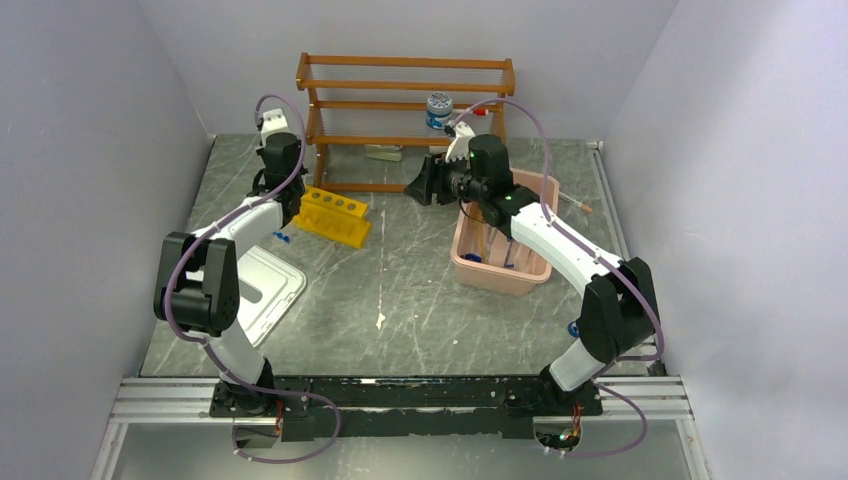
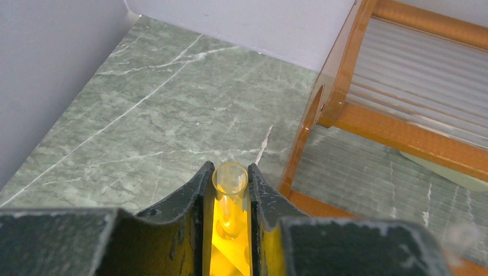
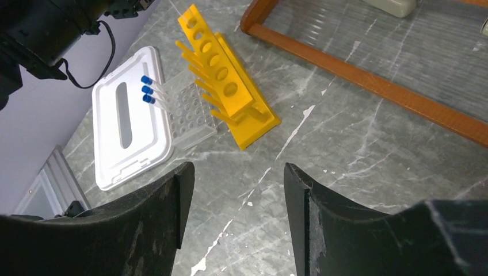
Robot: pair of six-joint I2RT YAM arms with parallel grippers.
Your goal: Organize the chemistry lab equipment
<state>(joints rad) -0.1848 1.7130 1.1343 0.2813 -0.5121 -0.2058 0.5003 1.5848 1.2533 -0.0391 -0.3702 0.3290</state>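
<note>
The yellow test-tube rack (image 1: pixel 335 214) lies on the table left of centre; it also shows in the right wrist view (image 3: pixel 221 75). My left gripper (image 2: pixel 230 172) is shut on a clear open-topped test tube (image 2: pixel 230 183), held just above the rack's yellow plastic (image 2: pixel 227 261). In the top view the left gripper (image 1: pixel 284 200) sits at the rack's left end. Small blue-capped tubes (image 3: pixel 151 92) stand in a clear holder (image 3: pixel 193 109) beside the rack. My right gripper (image 3: pixel 237 172) is open and empty above bare table, near the wooden shelf (image 1: pixel 428 186).
A wooden shelf rack (image 1: pixel 405 90) stands at the back with a white-lidded jar (image 1: pixel 438 108) on it. A pink bin (image 1: pixel 500 268) holding tubes sits right of centre. A white tray (image 1: pixel 268 290) lies at the left. A loose tube (image 1: pixel 575 203) lies right of the bin.
</note>
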